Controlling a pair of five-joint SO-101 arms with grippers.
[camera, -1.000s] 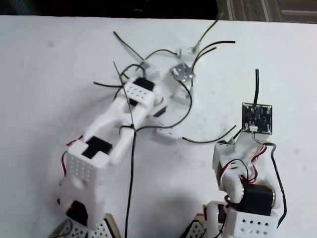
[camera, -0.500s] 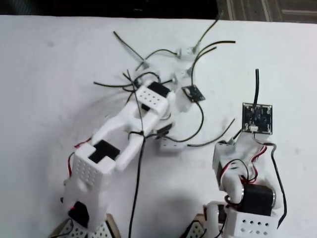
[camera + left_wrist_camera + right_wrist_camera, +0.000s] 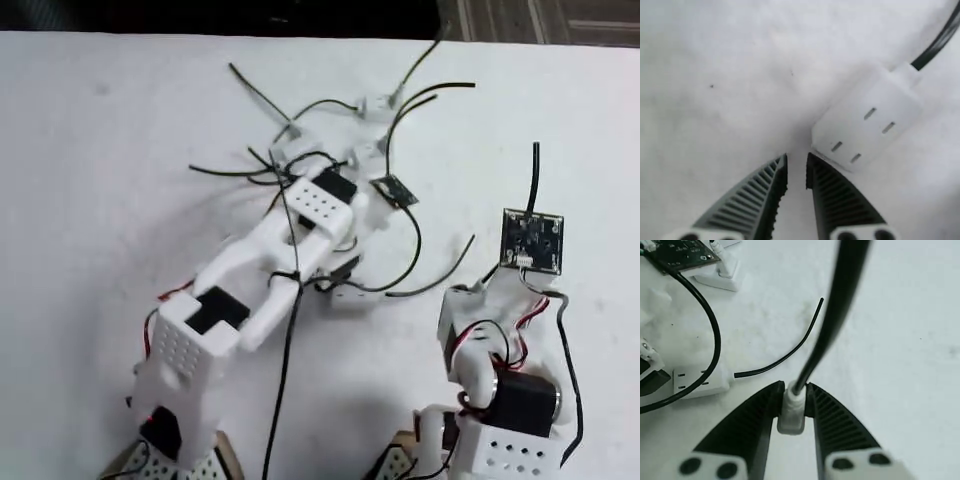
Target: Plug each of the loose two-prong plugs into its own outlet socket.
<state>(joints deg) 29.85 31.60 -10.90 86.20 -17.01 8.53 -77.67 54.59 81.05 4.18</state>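
Observation:
A white outlet socket [image 3: 865, 125] with two pairs of slots lies flat on the table, a black cord leaving its far end. My left gripper [image 3: 796, 162] is almost shut just beside its corner, with only a thin gap and nothing held. From above, that socket [image 3: 350, 296] lies at the left gripper's [image 3: 343, 274] tip, mid-table. My right gripper [image 3: 795, 389] is shut on a white two-prong plug [image 3: 791, 412], whose black cord [image 3: 840, 305] rises stiffly from it. That socket [image 3: 697, 381] lies some way off to one side of the held plug. The held cord [image 3: 535, 170] pokes out beyond the right arm.
Several loose black cords with small white plugs [image 3: 375, 105] lie tangled at the back centre, one plug [image 3: 290, 130] further left. A short loose cord [image 3: 440, 275] lies between the two arms. The table's back edge runs along the top.
The left arm swung right and toward the front, and the socket slid along with its tip. The right arm shifted slightly right with the plug held.

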